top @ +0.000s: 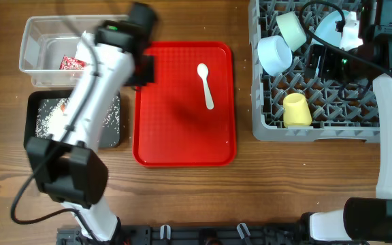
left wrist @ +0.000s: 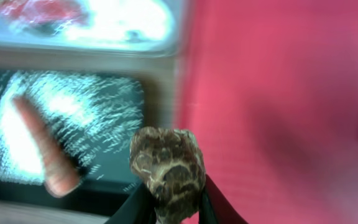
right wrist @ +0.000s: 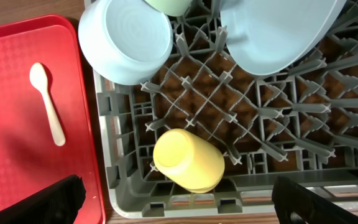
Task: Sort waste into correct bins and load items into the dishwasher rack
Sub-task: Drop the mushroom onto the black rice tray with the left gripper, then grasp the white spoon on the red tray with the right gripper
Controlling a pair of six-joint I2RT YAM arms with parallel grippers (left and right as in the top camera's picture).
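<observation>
My left gripper (top: 141, 68) is shut on the small brown lump (left wrist: 166, 162), at the left edge of the red tray, next to the bins. The black tray (top: 33, 116) holds rice (left wrist: 104, 118) and the carrot piece (left wrist: 45, 149). The clear tub (top: 36, 41) holds the red wrapper (top: 72, 63) and white tissue (left wrist: 123, 18). The white spoon (top: 205, 85) lies on the red tray. The grey rack (top: 318, 129) holds the yellow cup (right wrist: 188, 158), a blue bowl (right wrist: 126, 37), a green bowl (top: 292, 28) and the plate (right wrist: 278, 31). My right gripper (right wrist: 182, 199) is open and empty above the rack's front.
The flat red serving tray (top: 182, 129) lies between the bins and the rack, on a wooden table (top: 250, 190). My left arm stretches over the black tray. The right arm stands along the rack's right side.
</observation>
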